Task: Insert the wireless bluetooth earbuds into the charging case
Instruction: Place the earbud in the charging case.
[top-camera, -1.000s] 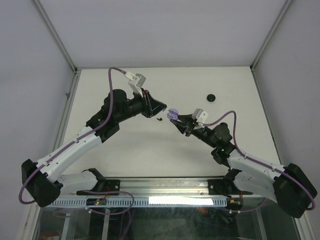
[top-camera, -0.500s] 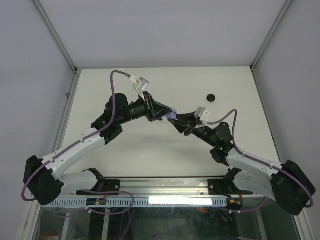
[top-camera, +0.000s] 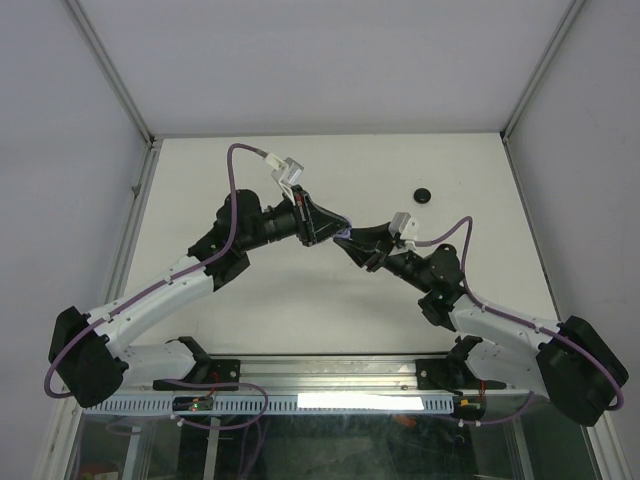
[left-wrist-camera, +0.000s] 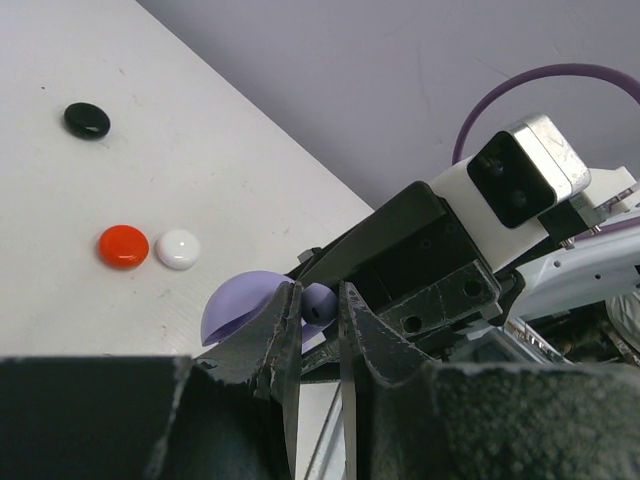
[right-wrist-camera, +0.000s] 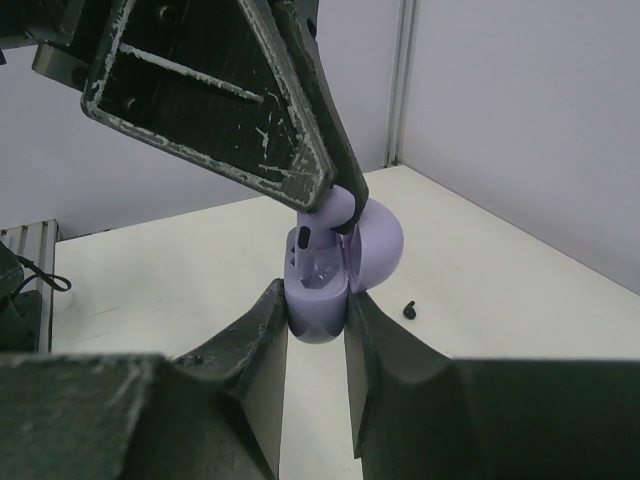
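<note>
The small lilac plastic charging case is upright and open above the table, its domed lid flipped back and its base clamped in the right gripper. A tiny lilac curved earbud, pinched in the left gripper, sits at the case's open well. A tiny black hook-shaped earbud lies on the white table below the case.

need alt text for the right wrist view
The right end effector grips an open lilac charging case while the left end effector holds a lilac earbud at its opening. A tiny black piece lies on the table.
</note>
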